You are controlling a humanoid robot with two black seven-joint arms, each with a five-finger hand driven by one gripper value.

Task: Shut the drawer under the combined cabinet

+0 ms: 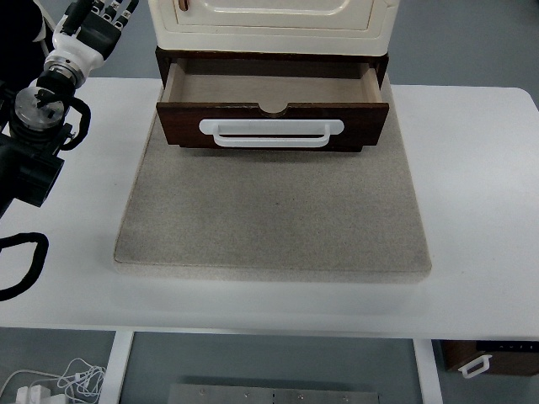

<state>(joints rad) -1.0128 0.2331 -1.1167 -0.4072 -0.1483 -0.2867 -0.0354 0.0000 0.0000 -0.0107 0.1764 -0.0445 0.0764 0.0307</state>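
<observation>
Top view: drawer [274, 105] pulled out under cabinet [274, 21]; left hand [105, 17] raised beside cabinet, finger state unclear.

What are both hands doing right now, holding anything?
Left hand: up at the top left beside the cabinet, fingers cannot be told, away from the open drawer.
Right hand: not in view.
</observation>
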